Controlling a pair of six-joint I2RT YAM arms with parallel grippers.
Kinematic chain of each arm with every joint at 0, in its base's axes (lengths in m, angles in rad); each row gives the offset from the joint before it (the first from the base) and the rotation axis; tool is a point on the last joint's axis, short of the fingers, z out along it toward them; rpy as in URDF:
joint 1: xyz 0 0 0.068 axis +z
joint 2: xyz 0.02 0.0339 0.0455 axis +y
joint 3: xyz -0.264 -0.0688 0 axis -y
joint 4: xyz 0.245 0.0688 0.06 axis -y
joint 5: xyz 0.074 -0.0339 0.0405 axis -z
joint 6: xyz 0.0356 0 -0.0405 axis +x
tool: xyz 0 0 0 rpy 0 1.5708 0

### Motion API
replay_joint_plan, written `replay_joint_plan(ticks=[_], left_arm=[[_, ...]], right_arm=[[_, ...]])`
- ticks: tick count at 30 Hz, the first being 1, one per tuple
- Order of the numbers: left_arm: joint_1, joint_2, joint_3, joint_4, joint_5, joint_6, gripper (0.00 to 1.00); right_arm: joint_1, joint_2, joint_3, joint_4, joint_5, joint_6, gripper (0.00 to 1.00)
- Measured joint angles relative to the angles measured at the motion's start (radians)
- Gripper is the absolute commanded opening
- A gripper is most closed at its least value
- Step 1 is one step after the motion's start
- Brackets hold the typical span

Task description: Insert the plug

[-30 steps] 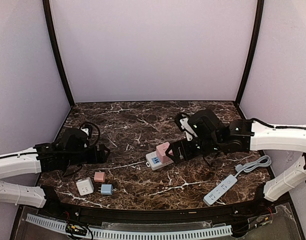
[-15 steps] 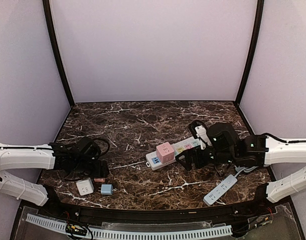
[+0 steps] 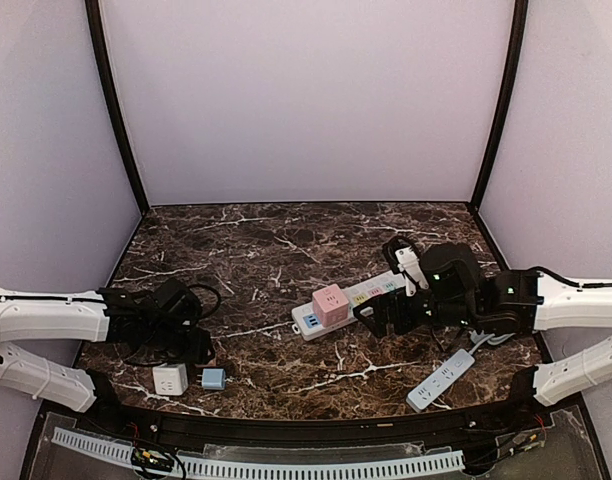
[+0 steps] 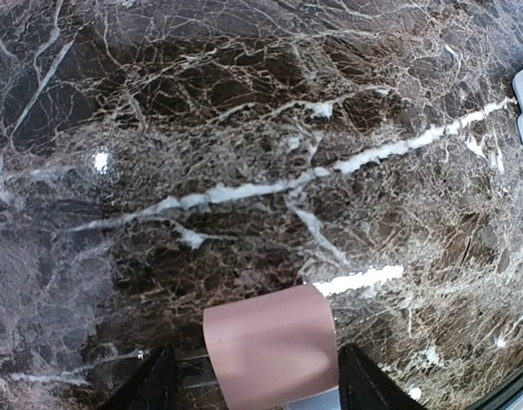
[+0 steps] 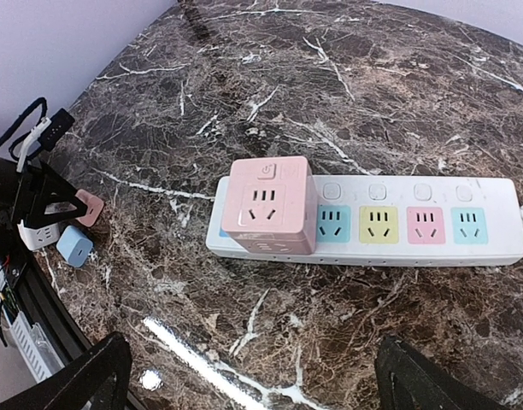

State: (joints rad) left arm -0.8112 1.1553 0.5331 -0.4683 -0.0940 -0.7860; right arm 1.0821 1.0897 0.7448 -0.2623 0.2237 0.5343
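The left arm stretches low at the near left, its left gripper point(image 4: 255, 389) straddling the pink plug point(image 4: 270, 346) (whether it grips cannot be told). The right gripper point(image 5: 253, 380) hovers spread wide and empty just near of the power strip point(image 5: 398, 224).

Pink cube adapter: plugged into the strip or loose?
Plugged in, apparently: pink cube adapter sits flush on the power strip, over its end socket; right gripper open, clear.

Pink cube point(image 5: 268, 205); white strip point(image 5: 501, 192), sockets point(image 5: 379, 224) blue, yellow, pink; brown white-veined marble table point(image 5: 330, 77); adapter point(image 5: 73, 245) seemingly pale blue.
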Motion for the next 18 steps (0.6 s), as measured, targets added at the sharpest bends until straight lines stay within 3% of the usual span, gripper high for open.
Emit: replay_joint_plan(ticks=[18], left_arm=[[-0.016,0.058,0.029,0.032,0.013,0.021,0.56]], right_arm=[[0.000,-0.015,-0.016,0.008,0.010,-0.002,0.99]])
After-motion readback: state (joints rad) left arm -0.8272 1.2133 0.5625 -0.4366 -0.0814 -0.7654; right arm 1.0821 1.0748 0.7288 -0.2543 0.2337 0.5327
